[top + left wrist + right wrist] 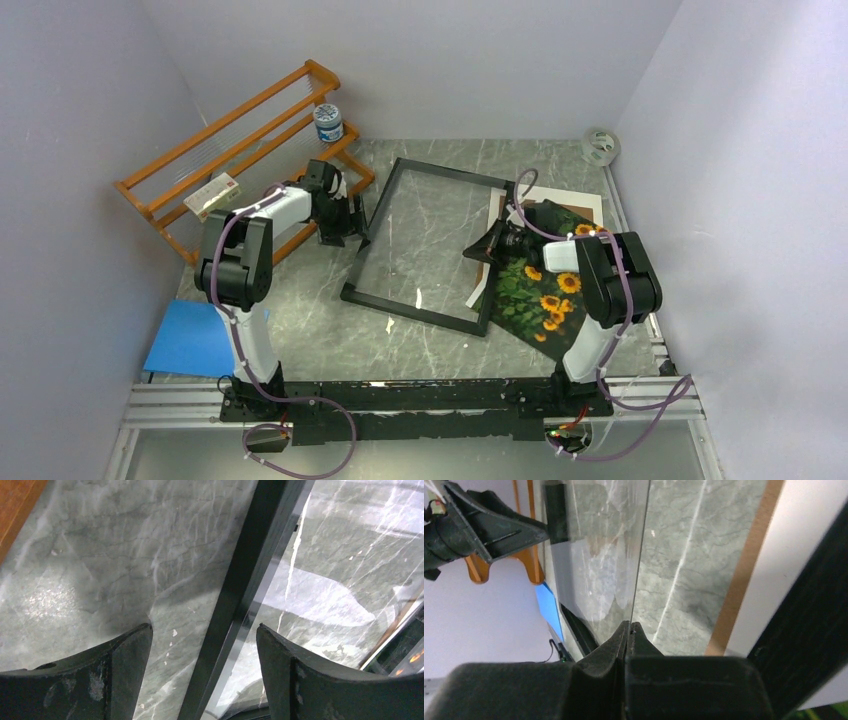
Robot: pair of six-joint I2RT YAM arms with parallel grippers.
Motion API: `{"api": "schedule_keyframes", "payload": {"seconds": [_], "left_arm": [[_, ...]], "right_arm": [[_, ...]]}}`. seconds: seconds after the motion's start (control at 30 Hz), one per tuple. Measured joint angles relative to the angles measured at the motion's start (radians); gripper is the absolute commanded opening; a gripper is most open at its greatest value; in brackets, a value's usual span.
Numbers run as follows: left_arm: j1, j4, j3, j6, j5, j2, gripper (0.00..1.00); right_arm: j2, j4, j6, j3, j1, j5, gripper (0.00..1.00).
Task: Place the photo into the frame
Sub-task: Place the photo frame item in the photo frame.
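The left gripper is hanging wide open astride the frame on the desk, while the right gripper is pinching the clear pane by its thin edge, so it could slip onto the photo lying just beside the frame.

There was one thin black rectangular picture frame, one sunflower print, one orange wooden rack (carrying one small blue-labelled jar and one small flat box), one blue sheet and one clear tape roll.
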Motion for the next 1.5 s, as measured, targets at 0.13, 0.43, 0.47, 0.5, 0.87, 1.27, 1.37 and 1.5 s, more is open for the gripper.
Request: {"api": "schedule_keyframes", "payload": {"seconds": [0.13,0.43,0.47,0.5,0.87,1.27,1.37,1.5], "left_arm": [[-0.001,0.000,0.019,0.011,0.022,0.016,0.81],[-0.001,-0.008,0.056,0.017,0.047,0.046,0.81],[-0.001,-0.008,0.058,0.018,0.047,0.048,0.81],[-0.001,-0.010,0.062,0.018,0.049,0.050,0.81],[-0.018,-0.018,0.113,0.023,0.053,0.091,0.75],[-0.034,-0.020,0.138,0.024,0.042,0.114,0.62],[-0.034,-0.018,0.138,0.025,0.041,0.117,0.60],[-0.035,-0.014,0.138,0.024,0.043,0.120,0.58]], "right_arm": [[0.005,-0.039,-0.040,0.037,0.000,-0.048,0.00],[0.010,-0.142,-0.090,0.091,-0.012,-0.077,0.00],[0.010,-0.151,-0.095,0.091,-0.014,-0.075,0.00],[0.010,-0.159,-0.097,0.091,-0.017,-0.074,0.00],[0.010,-0.184,-0.116,0.091,-0.028,-0.070,0.00],[0.010,-0.205,-0.120,0.090,-0.033,-0.067,0.00],[0.010,-0.220,-0.124,0.090,-0.035,-0.066,0.00],[0.010,-0.235,-0.131,0.091,-0.037,-0.066,0.00]]}}
